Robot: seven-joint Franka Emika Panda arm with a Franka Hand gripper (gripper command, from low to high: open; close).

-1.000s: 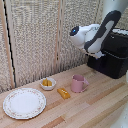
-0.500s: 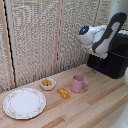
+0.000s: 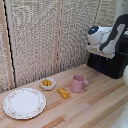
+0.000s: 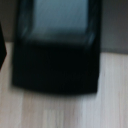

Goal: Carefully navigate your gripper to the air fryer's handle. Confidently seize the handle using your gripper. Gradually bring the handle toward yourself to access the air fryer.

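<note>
One gripper [image 3: 98, 49] hovers in front of the air fryer [image 3: 111, 65], fingers open, and must next find the handle.

The white-and-black arm [image 3: 111, 35] reaches in from the exterior view's right, its rounded white wrist joint leading toward that view's left. The gripper itself cannot be made out in this view; the wrist's bulk hides it. The wrist view is blurred, but it shows that the jaws stand apart.
</note>
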